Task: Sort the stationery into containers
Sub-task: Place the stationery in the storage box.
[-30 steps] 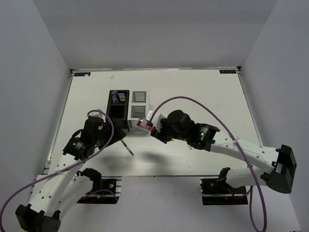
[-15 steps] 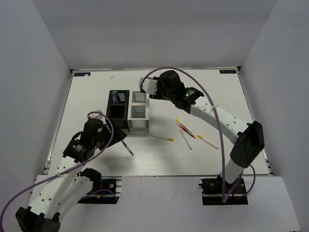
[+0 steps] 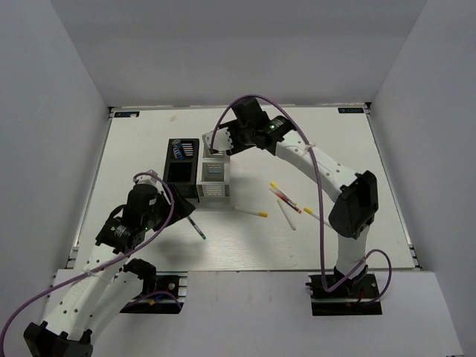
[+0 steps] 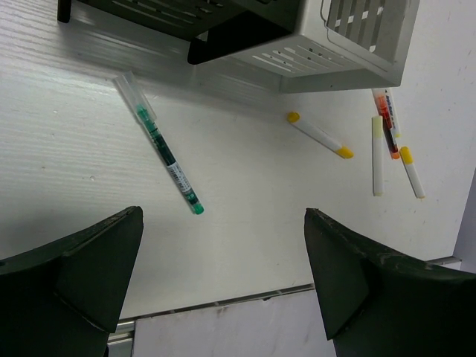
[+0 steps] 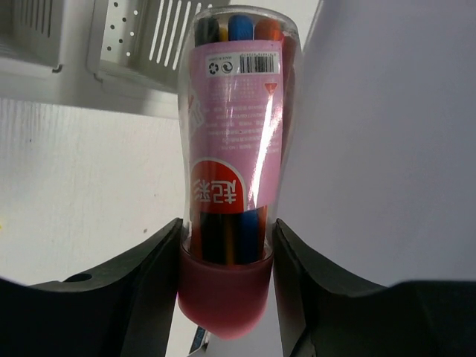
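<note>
White desk (image 3: pixel 335 149) between grey walls: the pink-capped tube of pens (image 5: pixel 234 149) is held by the right gripper (image 5: pixel 227 286) at the far end of the white box (image 3: pixel 225 186).

The right gripper's fingers are part closed on the tube's pink cap end. The white box is joined to the black box (image 3: pixel 169 172), whose far compartment holds a blue-and-white tube (image 3: pixel 178 149). On the desk to the right of the boxes lie four yellow-tipped sticks (image 4: pixel 320 135) and a red pen (image 4: pixel 387 123). A green pen (image 4: pixel 167 158) lies just in front of the boxes. Above it hangs the left gripper (image 4: pixel 223 249), spread wide and empty.
</note>
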Tool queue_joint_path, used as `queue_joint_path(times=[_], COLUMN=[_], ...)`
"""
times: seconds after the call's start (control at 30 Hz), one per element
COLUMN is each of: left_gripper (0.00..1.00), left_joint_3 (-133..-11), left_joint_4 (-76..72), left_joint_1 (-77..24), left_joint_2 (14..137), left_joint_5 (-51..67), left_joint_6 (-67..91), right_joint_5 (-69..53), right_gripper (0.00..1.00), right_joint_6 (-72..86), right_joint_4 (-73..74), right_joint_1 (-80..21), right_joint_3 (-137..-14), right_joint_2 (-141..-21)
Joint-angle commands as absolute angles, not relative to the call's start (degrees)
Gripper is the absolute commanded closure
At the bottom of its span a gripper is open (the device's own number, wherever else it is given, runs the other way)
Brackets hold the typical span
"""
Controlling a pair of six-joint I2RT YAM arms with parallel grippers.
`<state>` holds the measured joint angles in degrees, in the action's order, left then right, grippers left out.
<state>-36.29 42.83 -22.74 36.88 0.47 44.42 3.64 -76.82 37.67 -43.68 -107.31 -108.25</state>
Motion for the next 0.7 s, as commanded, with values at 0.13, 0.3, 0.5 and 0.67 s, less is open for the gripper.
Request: queue_joint_path(times=[0.13,0.3,0.5,0.67], left_gripper=[0.01,0.01,0.01,0.01], left_joint_3=[-36.2,-36.2,-36.2,-36.2], left_joint_4=[41.9,41.9,41.9,41.9], left_joint_1=[-23.0,-23.0,-23.0,-23.0], left_joint_2=[35.9,35.9,36.5,36.5], left_joint_5=[0.9,0.9,0.9,0.9], left_joint_6=[44.3,44.3,44.3,44.3], right_joint_5=[7.7,11.2,12.6,14.0], right_gripper=[1.0,1.0,1.0,1.0], right_joint_6=[-89.9,-92.8,-96.8,-100.7], right_joint_4=[42.0,40.1,37.8,35.9], right_joint_1=[-44.0,-45.0,-45.7,-46.9], right_joint_3=[-116.9,-116.3,-112.2,-110.5], right_joint_2=[-115.7,-117.3,-116.0,-115.4])
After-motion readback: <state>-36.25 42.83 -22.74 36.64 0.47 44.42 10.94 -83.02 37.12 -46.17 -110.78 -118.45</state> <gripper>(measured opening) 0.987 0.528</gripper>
